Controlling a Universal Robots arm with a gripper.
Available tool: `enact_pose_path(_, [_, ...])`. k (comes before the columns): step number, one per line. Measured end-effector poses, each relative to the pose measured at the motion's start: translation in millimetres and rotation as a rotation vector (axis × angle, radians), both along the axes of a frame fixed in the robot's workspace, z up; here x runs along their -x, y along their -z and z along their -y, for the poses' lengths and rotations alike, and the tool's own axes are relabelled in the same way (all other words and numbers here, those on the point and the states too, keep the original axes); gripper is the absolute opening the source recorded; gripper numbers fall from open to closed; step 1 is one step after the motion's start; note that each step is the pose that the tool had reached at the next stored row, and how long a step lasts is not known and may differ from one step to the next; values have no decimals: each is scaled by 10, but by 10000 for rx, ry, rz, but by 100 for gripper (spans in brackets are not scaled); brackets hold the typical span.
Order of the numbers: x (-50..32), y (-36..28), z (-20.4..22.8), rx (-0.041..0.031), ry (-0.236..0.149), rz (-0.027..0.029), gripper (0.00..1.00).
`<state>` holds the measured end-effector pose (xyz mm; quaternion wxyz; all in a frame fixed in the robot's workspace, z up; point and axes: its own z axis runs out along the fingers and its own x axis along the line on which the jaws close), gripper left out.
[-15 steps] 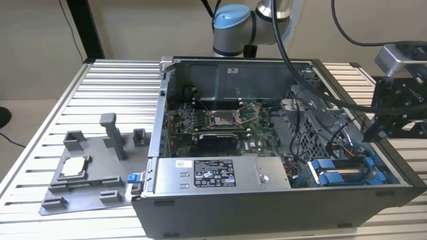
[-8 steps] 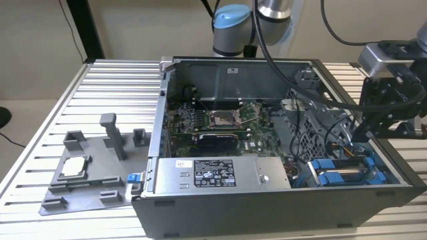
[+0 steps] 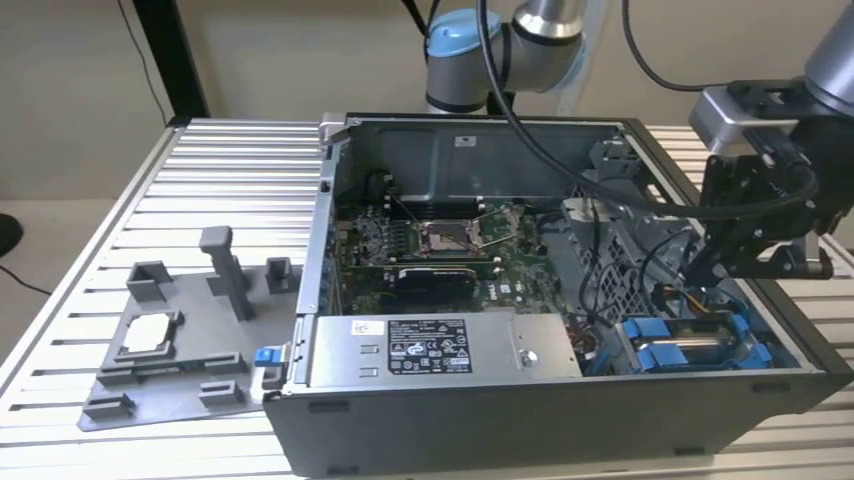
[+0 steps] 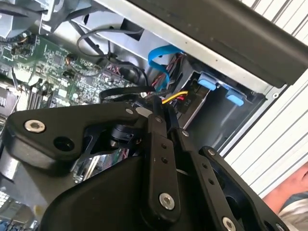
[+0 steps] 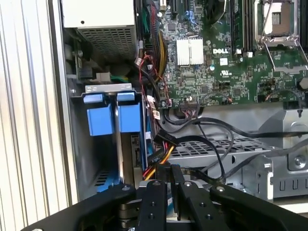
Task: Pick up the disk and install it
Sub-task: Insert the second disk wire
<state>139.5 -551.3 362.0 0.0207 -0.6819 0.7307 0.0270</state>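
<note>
Inside the case (image 3: 561, 390), the disk (image 5: 108, 120) shows blue tabs.

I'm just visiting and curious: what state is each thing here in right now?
computer case: side open, insides showing.
disk: sitting in the case's corner bay, not held.
gripper: shut, empty, above the disk.
grey tray: holds a small square chip.

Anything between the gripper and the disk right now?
Probably yes. A bundle of black, red and yellow cables runs right past the tip of the gripper, between it and the blue-framed disk sitting in the case's corner bay. Nothing else is visible in that gap.
</note>
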Motion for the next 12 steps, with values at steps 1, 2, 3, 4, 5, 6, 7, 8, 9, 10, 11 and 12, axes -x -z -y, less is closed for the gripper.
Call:
enact_pose_path(1, [14,-1,4,13,-33,7,0])
enact_pose_path(2, [25,-2,9,20,-67,13,0])
enact_pose_path(3, [33,-2,20,21,-99,18,0])
enact_pose_path(4, [38,-2,38,21,-124,21,0])
enact_pose_path(5, [41,-2,60,21,-145,23,0])
enact_pose_path(6, [41,-2,85,21,-159,23,0])
enact_pose_path(7, [41,-2,114,21,-162,23,0])
enact_pose_path(8, [41,-2,141,20,-162,23,0])
enact_pose_path(9, [42,-2,158,21,-161,23,0])
enact_pose_path(10, [42,-2,165,22,-161,22,0])
enact_pose_path(11, [42,-2,168,22,-161,22,0])
enact_pose_path(12, [42,-1,173,19,-161,22,0])
